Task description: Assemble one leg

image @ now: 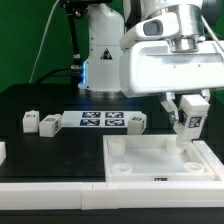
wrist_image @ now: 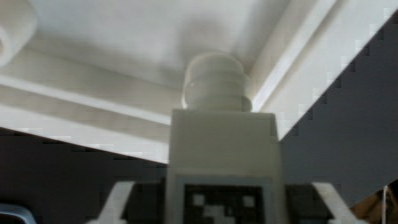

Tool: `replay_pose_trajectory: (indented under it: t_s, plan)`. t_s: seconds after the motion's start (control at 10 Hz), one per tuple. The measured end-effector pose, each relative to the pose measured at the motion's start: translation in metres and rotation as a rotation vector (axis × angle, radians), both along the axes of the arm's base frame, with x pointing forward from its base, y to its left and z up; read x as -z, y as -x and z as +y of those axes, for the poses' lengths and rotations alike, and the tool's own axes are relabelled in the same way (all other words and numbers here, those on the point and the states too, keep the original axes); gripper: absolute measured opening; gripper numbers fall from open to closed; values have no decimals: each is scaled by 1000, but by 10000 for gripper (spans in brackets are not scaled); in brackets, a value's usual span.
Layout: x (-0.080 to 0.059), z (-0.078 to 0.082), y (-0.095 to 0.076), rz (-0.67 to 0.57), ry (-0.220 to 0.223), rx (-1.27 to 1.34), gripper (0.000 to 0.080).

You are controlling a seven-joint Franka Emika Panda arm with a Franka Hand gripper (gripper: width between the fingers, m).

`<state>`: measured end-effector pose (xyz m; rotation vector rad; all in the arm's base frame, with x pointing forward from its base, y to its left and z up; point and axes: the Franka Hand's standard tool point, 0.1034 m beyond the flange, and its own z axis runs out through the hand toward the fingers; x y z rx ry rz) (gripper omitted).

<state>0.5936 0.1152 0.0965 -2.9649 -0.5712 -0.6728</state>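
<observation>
My gripper (image: 187, 112) is shut on a leg (image: 187, 123), a small white peg with a black-and-white tag, and holds it tilted. The leg's lower end is at the far corner of the large white panel (image: 150, 165) on the exterior view's right; whether it touches the corner socket I cannot tell. In the wrist view the leg (wrist_image: 222, 125) runs from my gripper (wrist_image: 221, 208) towards the panel's raised rim (wrist_image: 107, 95), with its rounded tip near the inner corner. Three more legs lie on the table: two at the left (image: 30, 122) (image: 48, 123) and one (image: 137, 121) right of the strip.
The marker board (image: 103, 121) lies behind the panel. A white part (image: 2, 152) pokes in at the exterior view's left edge. The robot's white base (image: 100, 50) stands at the back. The table's white front edge (image: 60, 195) runs below the panel.
</observation>
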Motion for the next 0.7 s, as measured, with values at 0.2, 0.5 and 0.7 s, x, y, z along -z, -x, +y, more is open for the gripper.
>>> replay_pose_trajectory:
  t_s: [0.2, 0.5, 0.7]
  plan:
    - [0, 2, -9, -9, -3, -2, 287]
    - [-1, -5, -11, -129, -13, 0, 287]
    - [10, -9, -5, -127, -10, -1, 287]
